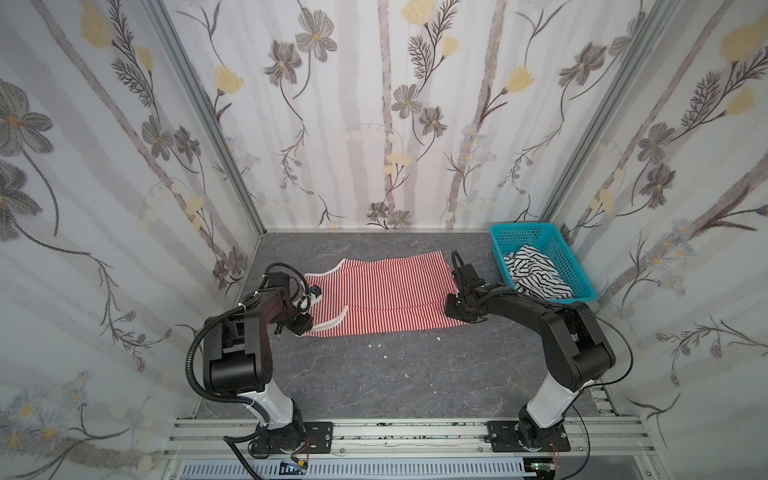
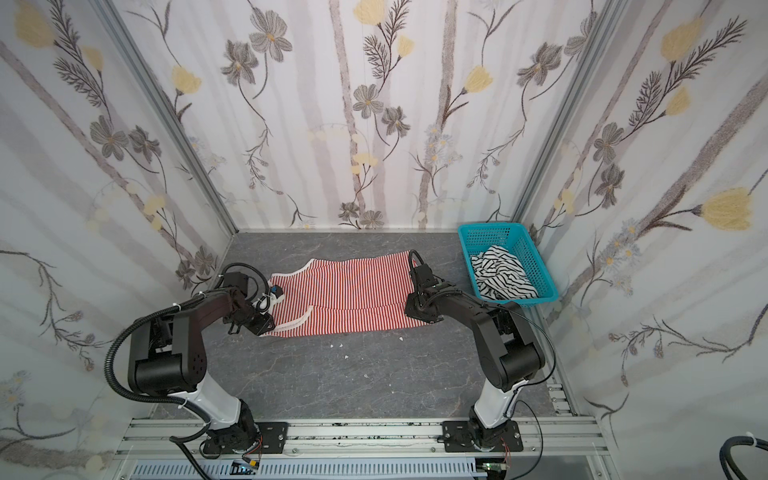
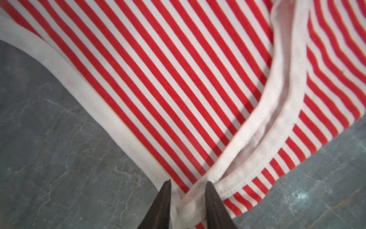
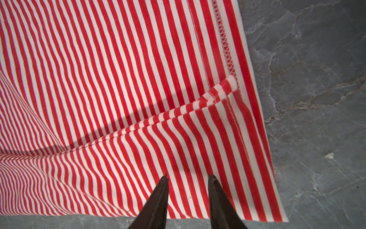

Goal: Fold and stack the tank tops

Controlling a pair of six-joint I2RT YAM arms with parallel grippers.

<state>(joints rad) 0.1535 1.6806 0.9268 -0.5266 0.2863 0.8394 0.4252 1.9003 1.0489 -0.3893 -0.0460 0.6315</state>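
Pinching the strap trim [image 3: 281, 111] of the red-and-white tank top [image 1: 382, 291], spread on the tabletop [image 1: 374, 374] beside the teal basket [image 1: 523, 239]: left claw [image 3: 188, 182] | right claw [image 4: 187, 176] over the hem [image 4: 239, 59]; grasp unclear | black-and-white tank top [image 1: 534, 274] crumpled inside basket | risk: uneven lift could skew the fold; thin trim may slip

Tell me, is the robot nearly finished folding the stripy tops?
Not nearly. Done: the red-and-white top lies spread on the table, one long side looking folded over. In hand: the left gripper pinches its white strap trim, and the right gripper sits at the hem corner. Still to do: finishing that fold, then the black-and-white top, crumpled in the teal basket, and stacking both.
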